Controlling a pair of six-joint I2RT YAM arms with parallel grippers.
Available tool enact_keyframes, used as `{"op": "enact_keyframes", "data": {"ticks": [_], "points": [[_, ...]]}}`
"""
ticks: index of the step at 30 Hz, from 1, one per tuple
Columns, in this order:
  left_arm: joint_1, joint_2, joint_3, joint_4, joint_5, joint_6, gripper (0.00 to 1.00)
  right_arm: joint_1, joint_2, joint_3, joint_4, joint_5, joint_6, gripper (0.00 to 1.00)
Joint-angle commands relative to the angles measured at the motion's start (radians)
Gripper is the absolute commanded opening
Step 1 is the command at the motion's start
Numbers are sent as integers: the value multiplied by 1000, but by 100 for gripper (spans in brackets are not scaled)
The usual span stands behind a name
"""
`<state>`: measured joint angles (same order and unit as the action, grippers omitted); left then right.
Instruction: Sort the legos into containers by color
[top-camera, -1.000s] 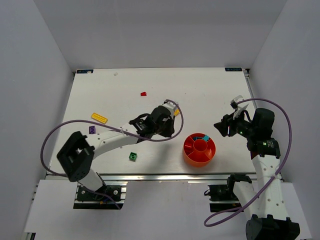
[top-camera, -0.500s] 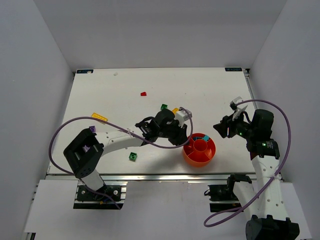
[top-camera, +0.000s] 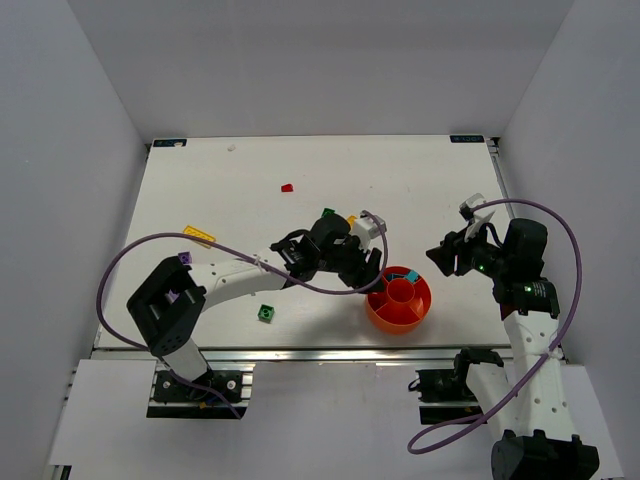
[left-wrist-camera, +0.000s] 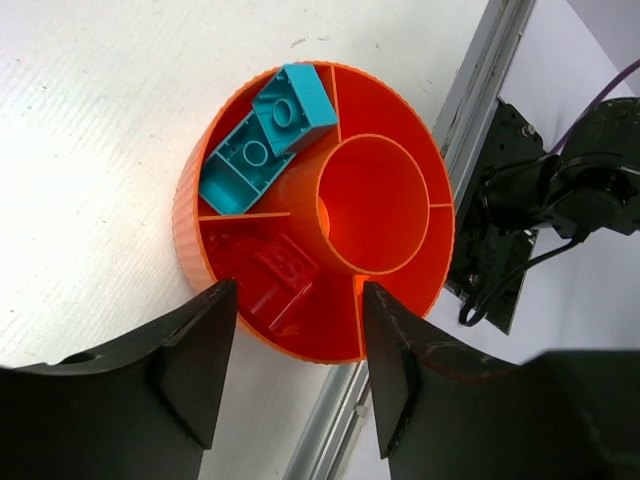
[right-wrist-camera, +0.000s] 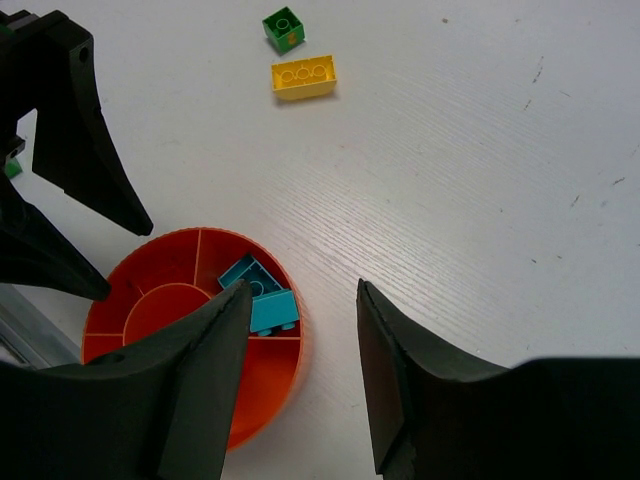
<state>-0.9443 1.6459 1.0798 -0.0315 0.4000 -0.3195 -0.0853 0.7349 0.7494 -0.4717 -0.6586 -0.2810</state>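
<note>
On white table (top-camera: 420, 180), near right of centre: round orange-red plastic tray (top-camera: 385, 322) with wedge compartments. Right over it, left gripper (left-wrist-camera: 297, 300), jaws spread, pinching nothing. Right gripper (right-wrist-camera: 302, 290) just right of tray, also spread and empty. Inside tray: two cyan studded bricks (left-wrist-camera: 265, 135) in one wedge, small red brick (left-wrist-camera: 272, 288) flat in adjacent wedge, below left jaws. Looks like release step, drop done. Lift straight up, keep jaws wide, clear rim before swinging left. Next candidates: yellow brick (right-wrist-camera: 304, 78), green cube (right-wrist-camera: 284, 28), just far-left of tray.
</note>
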Motion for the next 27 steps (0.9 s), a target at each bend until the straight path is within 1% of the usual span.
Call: {"op": "enact_keyframes", "data": {"ticks": [1,2,3,5,7,8,10,11,12,13,15,16,17,19,20,21,22,23,24,25,26,27], "points": [[-1,-26,60,-13,-30,19,62,-5,8,-1,16,-24,-15,52],[-1,-38,65,-16,-56,20,60,-5,9,2,16,-24,-17,52],[9,-50,65,-16,-85,17,47,-4,9,4,16,-26,-18,52],[33,-104,52,-19,-226,-13,23,-4,17,7,16,-27,-29,52],[45,-144,57,-71,-369,-10,3,-4,24,11,18,-22,-38,50],[73,-147,61,-90,-483,-21,0,-4,34,16,19,-19,-41,47],[110,-141,84,-152,-552,-30,0,-4,46,19,28,-24,-43,44],[149,-127,92,-169,-608,-39,0,-5,55,21,31,-26,-43,43],[171,-115,110,-185,-633,-47,0,-4,60,18,39,-27,-43,42],[192,-103,121,-218,-650,-55,6,-4,61,16,56,-35,-38,42],[260,-42,173,-260,-688,-87,26,-4,70,8,73,-41,-24,42],[281,-17,192,-292,-690,-96,39,-5,72,5,88,-44,-20,42],[300,32,210,-307,-691,-122,59,-4,75,2,94,-49,-9,42],[353,78,270,-347,-708,-164,71,-5,78,-15,114,-55,-3,42],[369,101,293,-361,-723,-227,81,-4,77,-21,120,-55,-1,42],[395,151,314,-381,-777,-271,87,-4,78,-27,134,-55,3,42],[406,179,381,-430,-805,-317,92,-4,74,-44,140,-55,5,42],[417,211,423,-459,-829,-405,94,-5,72,-50,146,-55,5,42],[426,276,466,-482,-845,-433,94,-5,73,-56,151,-49,3,42],[441,305,504,-520,-862,-466,94,-7,70,-61,154,-44,3,42],[441,330,567,-533,-874,-540,94,-5,66,-65,157,-42,2,42],[455,374,600,-550,-877,-571,92,-4,61,-68,160,-39,3,42]]}}
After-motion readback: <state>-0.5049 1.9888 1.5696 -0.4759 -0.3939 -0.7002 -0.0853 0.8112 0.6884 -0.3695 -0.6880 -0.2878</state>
